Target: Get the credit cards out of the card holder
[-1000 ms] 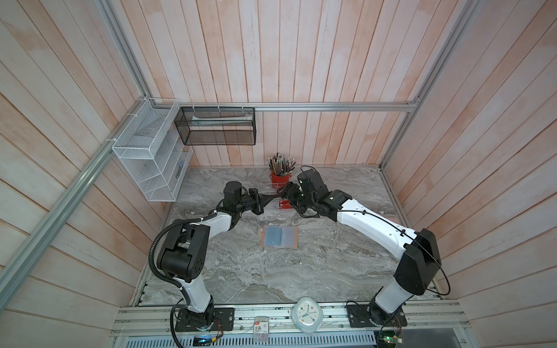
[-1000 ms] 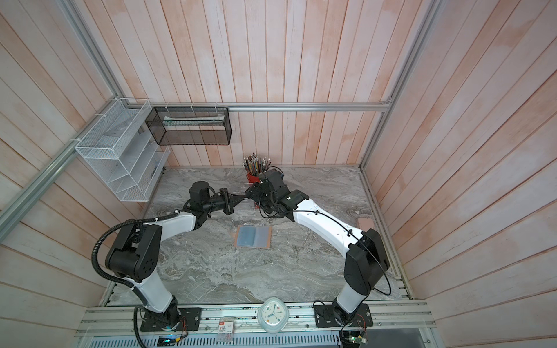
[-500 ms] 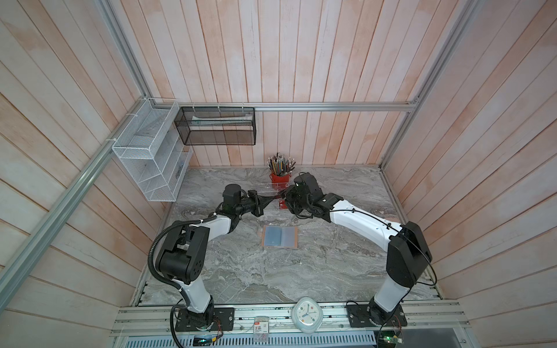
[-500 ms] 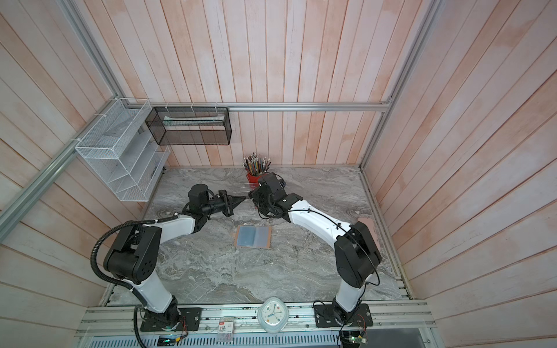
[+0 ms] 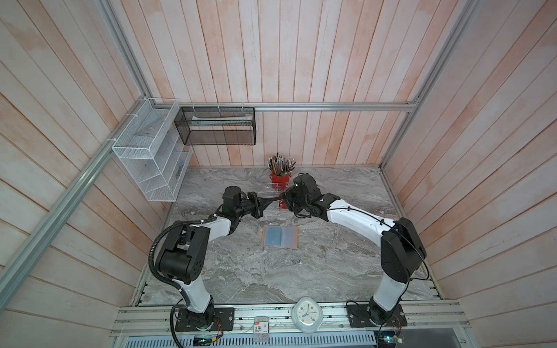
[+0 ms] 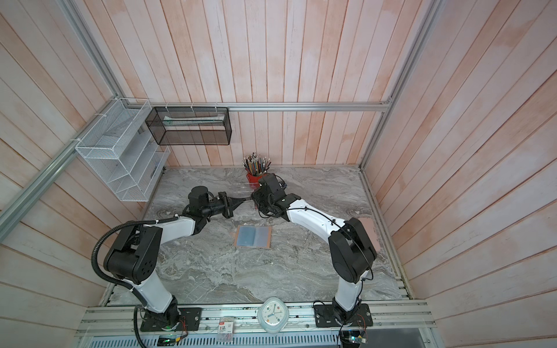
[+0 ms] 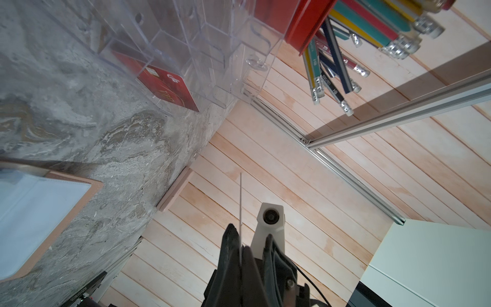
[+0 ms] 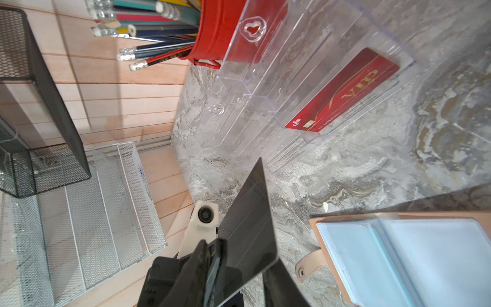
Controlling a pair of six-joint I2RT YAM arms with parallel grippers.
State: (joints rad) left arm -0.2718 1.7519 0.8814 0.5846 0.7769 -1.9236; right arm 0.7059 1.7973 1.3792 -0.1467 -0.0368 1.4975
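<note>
Left gripper (image 7: 240,240): jaws together on the black card (image 8: 249,220), which sticks out ahead of them.
Right gripper (image 8: 236,253): meets the left one tip to tip, just below the centre of both top views. Its jaws stand either side of the same card; whether they press it, I cannot tell.
Card holder (image 5: 280,237): lies open on the bench (image 5: 241,271) at frame centre, sleeves up, apart from both arms.
Red card (image 8: 342,93): stands in a slot of the clear rack (image 8: 265,87).
In the way: the rack and the red pencil cup (image 5: 278,177) crowd close behind the grippers.
Around: black mesh basket (image 5: 215,126) and white wire shelf (image 5: 147,156) on the walls at upper left; clock (image 5: 306,314) at the lower edge.
</note>
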